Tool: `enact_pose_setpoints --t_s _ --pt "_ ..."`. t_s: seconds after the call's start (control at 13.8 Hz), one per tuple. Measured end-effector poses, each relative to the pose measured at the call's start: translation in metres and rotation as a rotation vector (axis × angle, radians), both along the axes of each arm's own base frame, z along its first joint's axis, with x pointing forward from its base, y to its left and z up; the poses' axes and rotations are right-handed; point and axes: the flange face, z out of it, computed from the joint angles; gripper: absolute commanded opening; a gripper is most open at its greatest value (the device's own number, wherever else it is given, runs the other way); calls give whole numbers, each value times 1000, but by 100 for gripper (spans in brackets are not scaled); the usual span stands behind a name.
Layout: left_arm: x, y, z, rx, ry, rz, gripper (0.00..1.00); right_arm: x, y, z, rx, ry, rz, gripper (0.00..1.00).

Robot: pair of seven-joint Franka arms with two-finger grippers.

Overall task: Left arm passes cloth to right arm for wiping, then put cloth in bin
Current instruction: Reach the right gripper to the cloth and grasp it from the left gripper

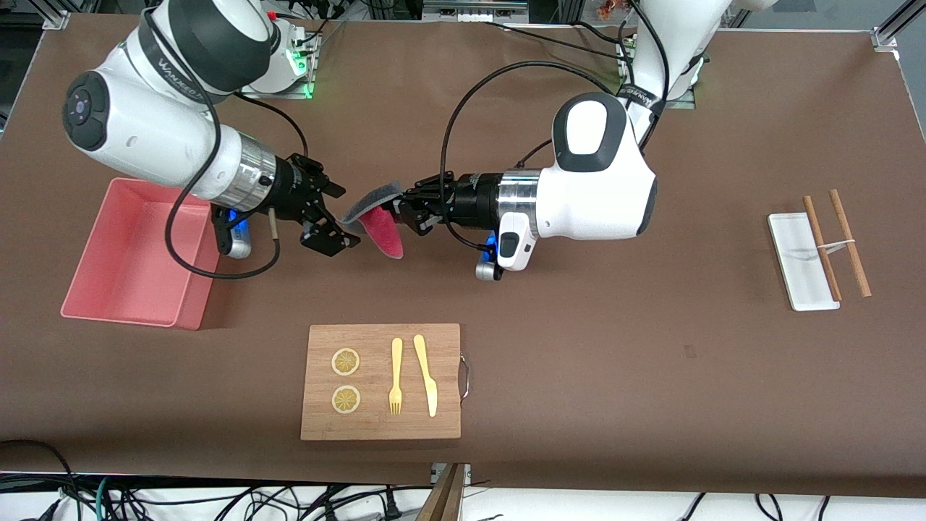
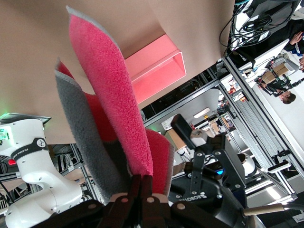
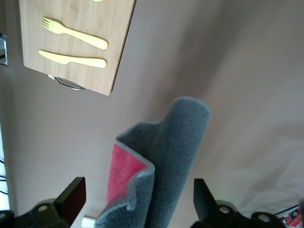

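Left pincer (image 1: 400, 210) clamps the cloth (image 1: 380, 221) — right pincer (image 1: 336, 217) spread around it

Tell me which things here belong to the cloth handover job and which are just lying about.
Job:
- cloth, held in the shut left pincer over the table
- right pincer, open around the cloth's free end
- bin

Lying about:
- cutting board with fork, knife, two lemon slices
- white tray
- chopsticks

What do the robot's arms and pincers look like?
Both arms are glossy white with dark grey joint caps, shiny silver wrist rings and looping black cables. The left pincer and right pincer are black. Blue lights glow under each wrist.
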Motion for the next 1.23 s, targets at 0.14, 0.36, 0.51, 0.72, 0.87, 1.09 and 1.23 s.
enact_pose_setpoints --t_s 0.14,0.36,0.51,0.72,0.87,1.09,1.23 --pt "1 1 0 0 0 2 1 -4 10 -2 3 11 4 0" --pt "1 2 0 1 1 3 1 -4 16 -5 67 45 -7 0" --pt "2 2 0 1 0 5 6 -2 14 -7 79 46 -5 0" --pt "3 4 0 2 0 8 6 -1 14 -8 80 46 -3 0" --pt "4 5 0 4 0 10 9 -1 14 -8 81 45 -3 0" --pt "6 8 0 7 -1 15 13 -1 14 -8 82 40 7 0" --pt "7 10 1 9 -6 17 15 -1 14 -9 82 39 10 0"
